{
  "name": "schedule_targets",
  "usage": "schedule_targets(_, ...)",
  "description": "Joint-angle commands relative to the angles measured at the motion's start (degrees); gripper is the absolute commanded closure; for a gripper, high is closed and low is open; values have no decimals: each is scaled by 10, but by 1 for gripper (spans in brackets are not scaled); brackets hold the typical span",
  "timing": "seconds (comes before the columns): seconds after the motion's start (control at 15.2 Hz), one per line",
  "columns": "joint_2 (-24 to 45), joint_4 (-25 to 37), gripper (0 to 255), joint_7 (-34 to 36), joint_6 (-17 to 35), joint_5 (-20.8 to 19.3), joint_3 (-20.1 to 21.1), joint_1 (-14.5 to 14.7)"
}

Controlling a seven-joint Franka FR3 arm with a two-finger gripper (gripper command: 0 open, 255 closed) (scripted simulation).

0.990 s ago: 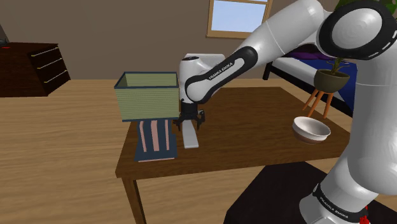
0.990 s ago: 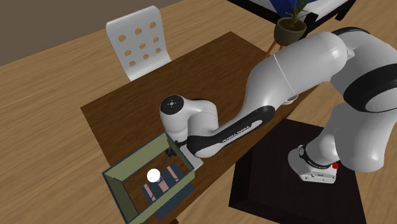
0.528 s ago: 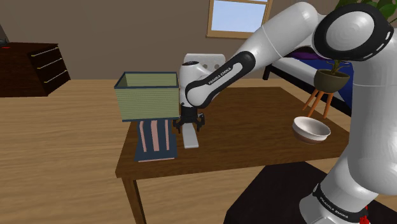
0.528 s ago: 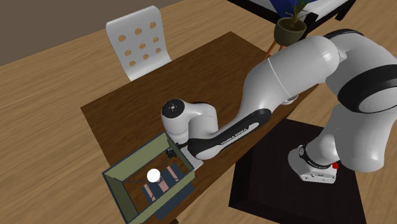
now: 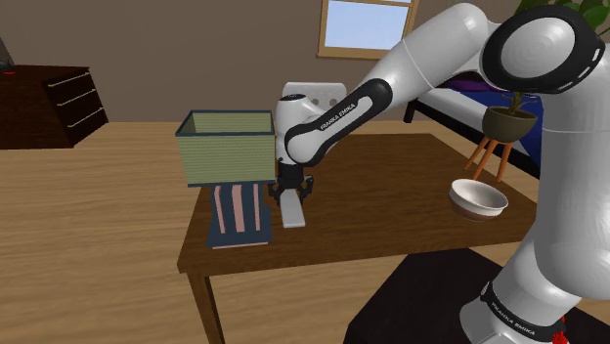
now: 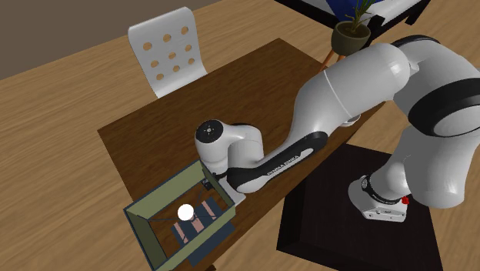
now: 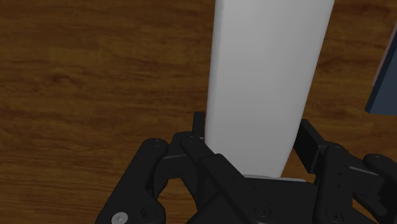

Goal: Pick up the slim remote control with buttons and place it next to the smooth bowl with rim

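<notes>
Remote (image 7: pixel 270 76) now clasped; gripper (image 7: pixel 252 126) narrowed onto its sides.

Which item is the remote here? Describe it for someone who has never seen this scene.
On the brown table, look at the end with the green-shaded lamp. Next to the lamp's striped base there lies the remote, a plain white slim slab clasped by the black gripper.

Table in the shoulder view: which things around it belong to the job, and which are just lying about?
Job: remote, bowl.
Lying about: green-shaded lamp, white chair, potted plant, dresser.
</notes>
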Motion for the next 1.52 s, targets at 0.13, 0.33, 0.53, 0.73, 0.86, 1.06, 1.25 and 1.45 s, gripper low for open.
schedule_targets(0.13,0,0,255,0,0,0,0,0)
schedule_targets(0.33,-5,1,255,-1,-6,2,1,-1)
schedule_targets(0.53,-20,5,255,-5,-24,8,4,-3)
schedule_targets(0.73,-34,10,255,-9,-43,14,7,-5)
schedule_targets(0.86,-43,14,255,-11,-56,17,8,-6)
schedule_targets(1.06,-56,21,255,-15,-75,22,10,-8)
schedule_targets(1.25,-68,30,255,-18,-95,27,12,-9)
schedule_targets(1.45,-79,39,255,-21,-115,32,14,-10)
